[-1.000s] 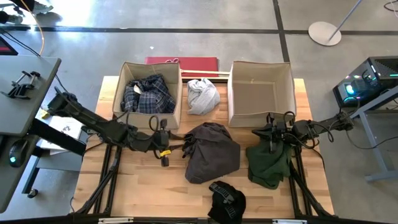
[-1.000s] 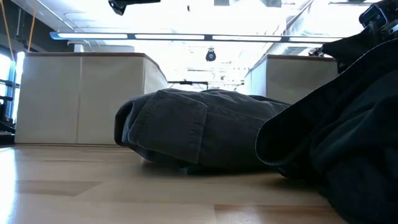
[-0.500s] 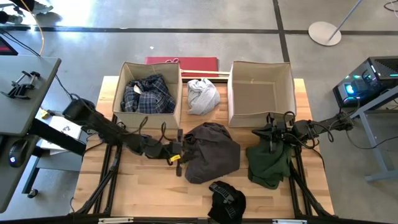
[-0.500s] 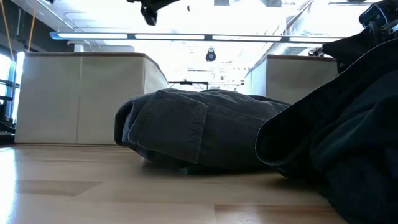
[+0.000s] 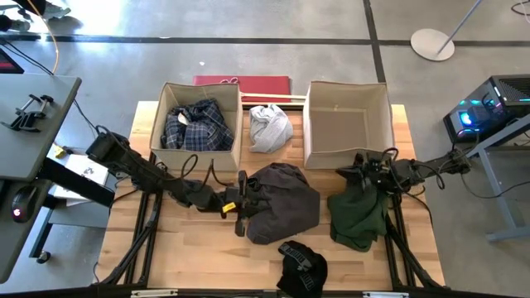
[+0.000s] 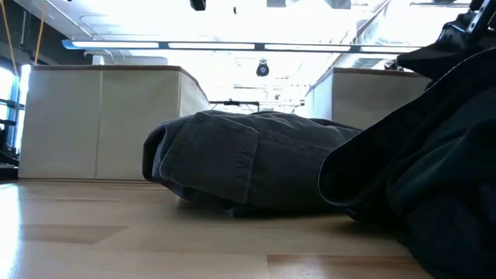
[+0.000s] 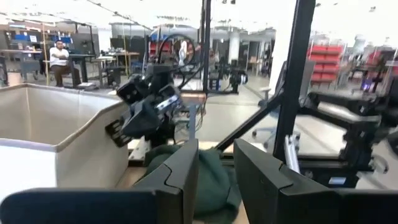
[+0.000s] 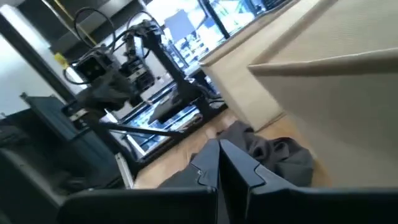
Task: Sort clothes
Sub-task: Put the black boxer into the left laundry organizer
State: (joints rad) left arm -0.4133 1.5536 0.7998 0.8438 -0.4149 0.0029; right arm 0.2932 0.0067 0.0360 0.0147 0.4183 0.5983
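While my left claw (image 5: 241,204) hovers part-open, empty, at the grey-brown garment (image 5: 283,203), my right claw (image 5: 362,171) is shut on nothing above the green one (image 5: 358,217).

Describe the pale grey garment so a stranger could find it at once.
Start at the two beige fabric boxes at the table's far edge. In the gap between them lies the pale grey garment, crumpled on the wood. It is the only light-coloured piece; the others are dark or plaid.

A crumpled dark grey-brown cloth garment (image 6: 248,167) lies on the pale wooden tabletop (image 6: 116,240). A dark green fabric heap (image 6: 422,163) lies below the right gripper (image 6: 467,23), with two beige fabric boxes (image 6: 101,120) behind.
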